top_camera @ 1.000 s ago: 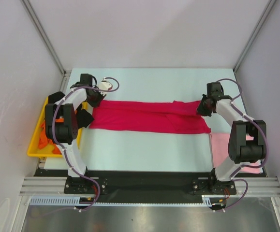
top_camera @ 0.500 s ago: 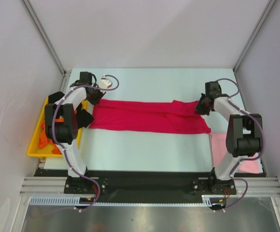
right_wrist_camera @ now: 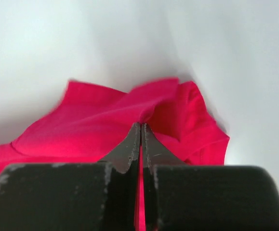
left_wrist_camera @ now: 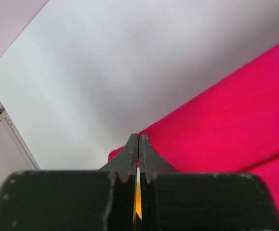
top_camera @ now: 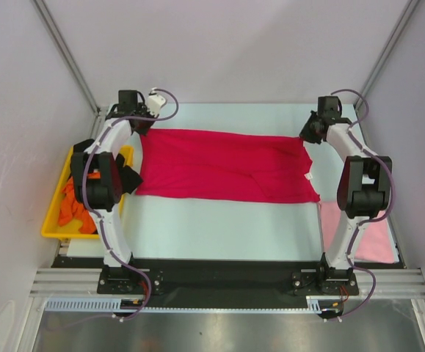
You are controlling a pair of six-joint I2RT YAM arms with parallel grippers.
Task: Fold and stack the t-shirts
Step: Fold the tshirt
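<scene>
At the left edge of the overhead frame, the yellow tray (top_camera: 49,220) holds the orange t-shirt (top_camera: 71,209). A dark bundle (top_camera: 128,180) at its right rim may be the black one, though it is poorly seen. In the upper left, the left gripper (top_camera: 140,123) is clenched on the far-left corner of the crimson t-shirt (top_camera: 219,165), which lies spread across the middle of the table (top_camera: 219,220). In the upper right, the right gripper (top_camera: 306,134) pinches the far-right corner; its wrist view shows cloth bunching into the closed tips. Holding both far corners lets the pair draw the cloth taut and flat, I judge, ready for folding. The pale pink t-shirt (top_camera: 377,242) lies at the lower right. A second ago both grippers sat lower in the frame and the red cloth was a narrower band. They have since moved up-frame, widening it.
</scene>
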